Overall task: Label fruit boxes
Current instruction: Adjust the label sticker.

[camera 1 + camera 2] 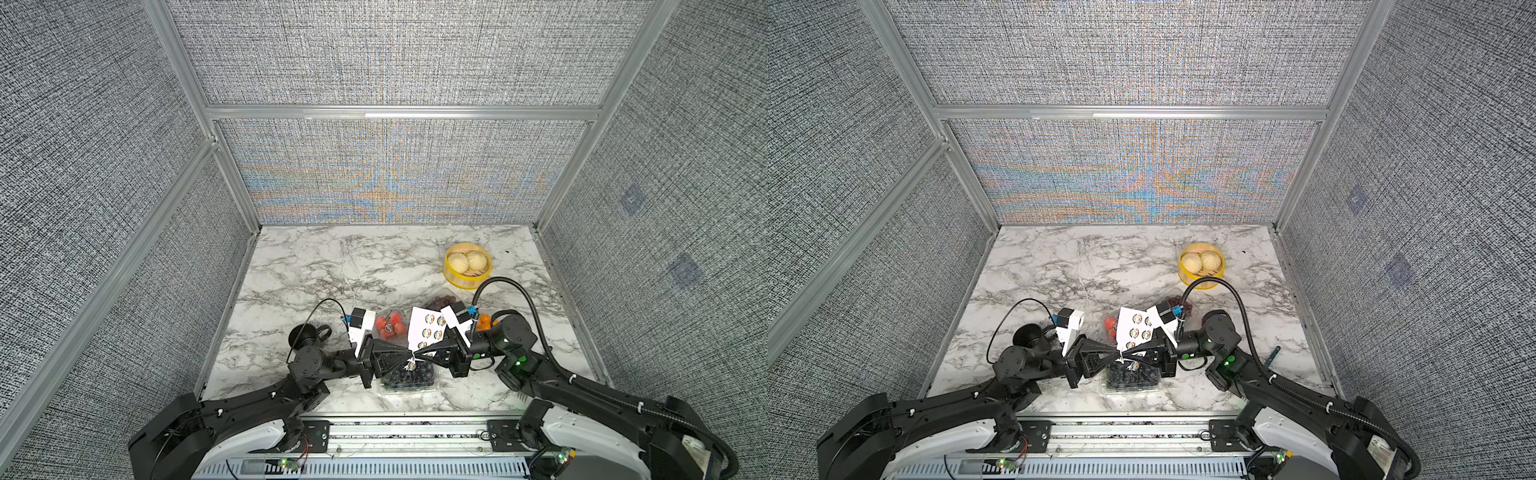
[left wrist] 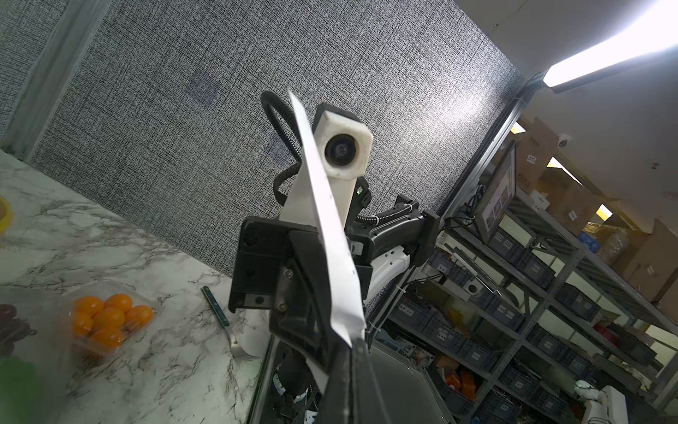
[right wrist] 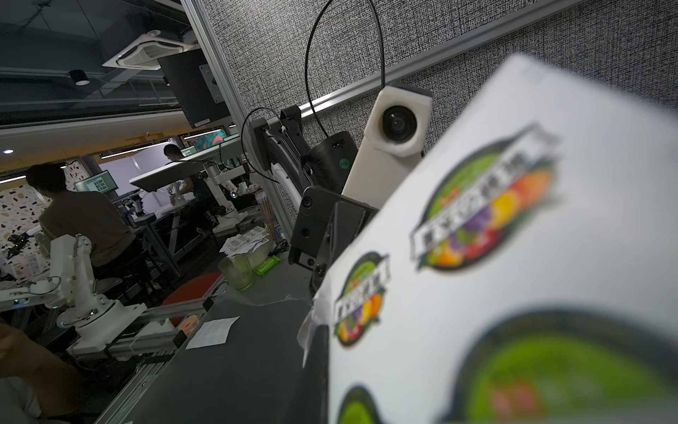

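Both grippers meet tip to tip over the dark-purple grape box [image 1: 409, 378], which has a round sticker [image 1: 411, 365] on its lid. My left gripper [image 1: 409, 354] [image 2: 354, 352] is shut on the lower corner of the white sticker sheet [image 1: 426, 328] [image 2: 330, 227]. My right gripper [image 1: 417, 353] [image 3: 323, 352] is shut on the same corner, and the sheet [image 3: 513, 257] stands up along it. The red-fruit box [image 1: 390, 326] lies behind the left gripper and also carries a sticker. The orange-fruit box [image 2: 106, 319] sits behind the right arm. The purple-and-green grape box [image 1: 442, 300] is mostly hidden by the sheet.
A yellow steamer basket [image 1: 466, 264] with two buns stands at the back right. A black cup [image 1: 300, 333] sits by the left arm. A fork [image 2: 220, 319] lies near the table's right edge. Grey panel walls close off three sides.
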Controlling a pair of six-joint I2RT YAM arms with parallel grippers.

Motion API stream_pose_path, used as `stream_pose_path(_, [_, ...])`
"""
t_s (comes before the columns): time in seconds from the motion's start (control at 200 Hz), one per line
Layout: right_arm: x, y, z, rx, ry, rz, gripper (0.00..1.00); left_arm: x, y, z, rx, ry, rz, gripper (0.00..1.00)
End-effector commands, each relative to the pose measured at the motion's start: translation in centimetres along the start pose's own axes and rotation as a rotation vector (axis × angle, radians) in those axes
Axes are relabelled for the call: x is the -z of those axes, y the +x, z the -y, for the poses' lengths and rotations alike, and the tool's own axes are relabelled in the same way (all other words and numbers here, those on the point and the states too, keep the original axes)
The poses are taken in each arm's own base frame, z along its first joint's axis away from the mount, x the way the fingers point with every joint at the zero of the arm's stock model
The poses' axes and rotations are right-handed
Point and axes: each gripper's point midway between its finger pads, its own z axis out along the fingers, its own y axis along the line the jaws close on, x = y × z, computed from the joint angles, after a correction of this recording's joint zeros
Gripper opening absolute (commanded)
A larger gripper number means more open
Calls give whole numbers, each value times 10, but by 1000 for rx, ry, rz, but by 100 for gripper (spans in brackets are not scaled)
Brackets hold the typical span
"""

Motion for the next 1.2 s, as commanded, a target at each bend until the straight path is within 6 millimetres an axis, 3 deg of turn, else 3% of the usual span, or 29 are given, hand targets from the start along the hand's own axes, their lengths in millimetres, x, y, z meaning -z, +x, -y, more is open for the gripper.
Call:
stream_pose_path(0.0, [4, 5, 19, -29, 108, 2, 0, 1, 0, 21, -41, 86, -23, 0])
stream_pose_path(0.32, [2, 2, 5, -22, 36, 2, 0, -1, 2, 10, -35, 43, -28, 0])
stream_pose_path(0.475, [5, 3, 3, -27, 37, 7, 31, -1, 2, 11, -39, 45, -28, 0])
stream_pose_path(0.585, [7, 0, -1, -27, 35, 18, 40, 0, 4, 7, -45, 23, -34, 0])
stream_pose_path(1.191, [0, -2, -1, -66, -10, 30, 45, 1, 5, -1, -54, -20, -33, 0])
